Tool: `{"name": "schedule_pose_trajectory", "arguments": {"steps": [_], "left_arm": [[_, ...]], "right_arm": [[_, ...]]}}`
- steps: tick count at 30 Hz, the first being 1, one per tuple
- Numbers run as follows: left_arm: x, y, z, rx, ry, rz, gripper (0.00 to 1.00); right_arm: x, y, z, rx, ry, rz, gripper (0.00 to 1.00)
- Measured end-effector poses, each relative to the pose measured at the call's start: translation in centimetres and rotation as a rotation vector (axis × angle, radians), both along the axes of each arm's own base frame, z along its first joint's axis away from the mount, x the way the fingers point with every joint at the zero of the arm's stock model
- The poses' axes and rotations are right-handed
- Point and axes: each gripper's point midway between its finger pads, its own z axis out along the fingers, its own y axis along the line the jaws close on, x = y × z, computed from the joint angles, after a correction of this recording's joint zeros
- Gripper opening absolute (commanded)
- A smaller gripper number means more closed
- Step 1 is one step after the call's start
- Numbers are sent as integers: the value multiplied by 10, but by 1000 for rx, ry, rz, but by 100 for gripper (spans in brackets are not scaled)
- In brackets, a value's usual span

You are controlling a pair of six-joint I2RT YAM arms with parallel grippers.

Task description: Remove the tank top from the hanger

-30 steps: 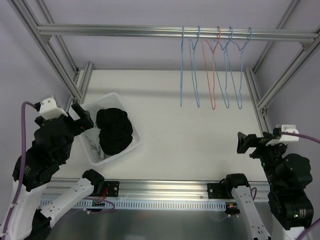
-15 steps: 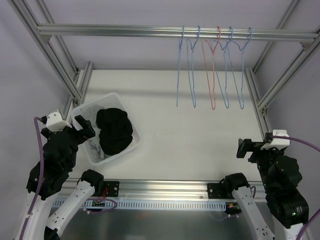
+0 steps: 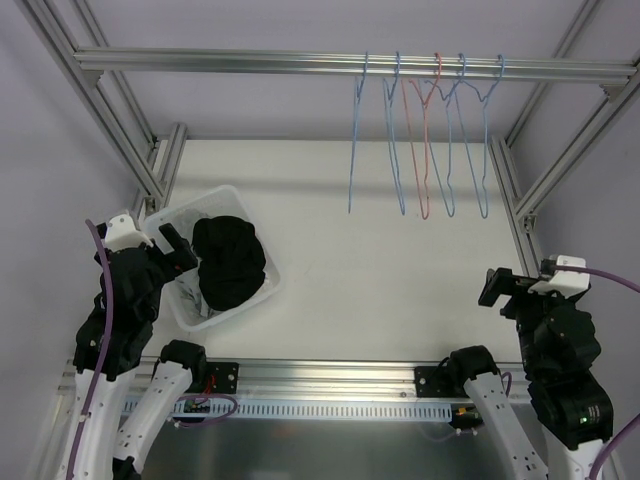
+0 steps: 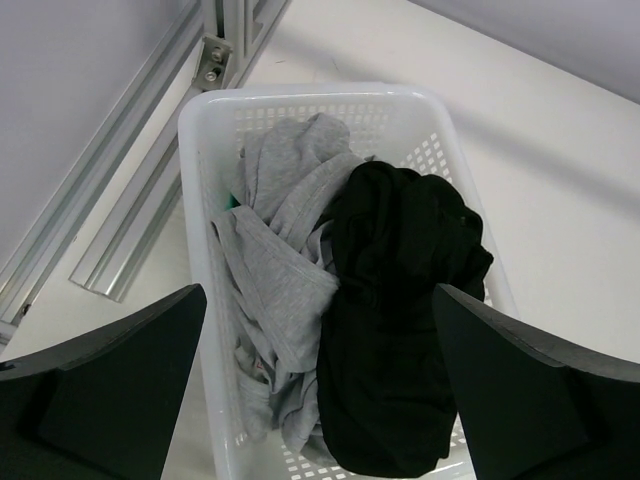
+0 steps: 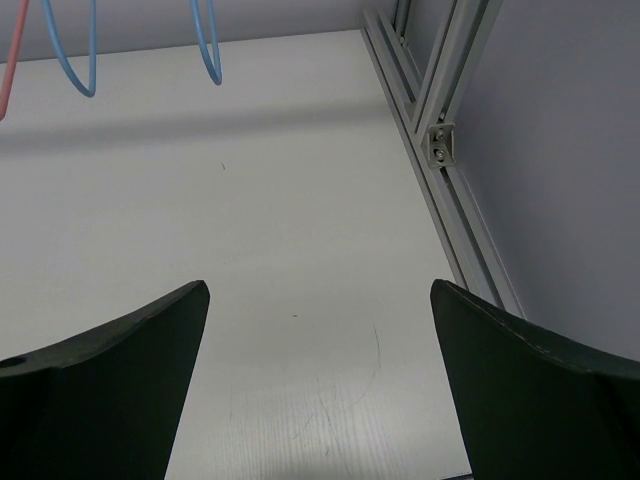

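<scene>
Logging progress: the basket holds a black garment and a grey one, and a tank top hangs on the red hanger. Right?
No: in the top external view the red hanger is bare, with no tank top on it. The basket does hold a black garment and a grey one.

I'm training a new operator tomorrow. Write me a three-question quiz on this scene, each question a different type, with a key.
1. True or false: a garment hangs on one of the hangers on the rail.
2. How many of the five hangers are pink? A) none B) one C) three
3. Fill in: the black garment lies beside a grey garment in the white ____.
Key: 1 false, all are bare; 2 B; 3 basket.
</scene>
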Motion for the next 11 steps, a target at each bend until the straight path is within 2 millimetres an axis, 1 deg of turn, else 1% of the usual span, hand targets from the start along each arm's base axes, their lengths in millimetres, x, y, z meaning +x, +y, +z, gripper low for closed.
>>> {"name": "schedule_pose_trajectory", "arguments": {"steps": [6, 11], "left_arm": [[1, -2, 3, 3, -16, -18, 99], [2, -3, 1, 6, -10, -25, 99]], "right_arm": [[5, -3, -3, -13, 25, -23, 99], [11, -5, -5, -22, 52, -49, 100]]}}
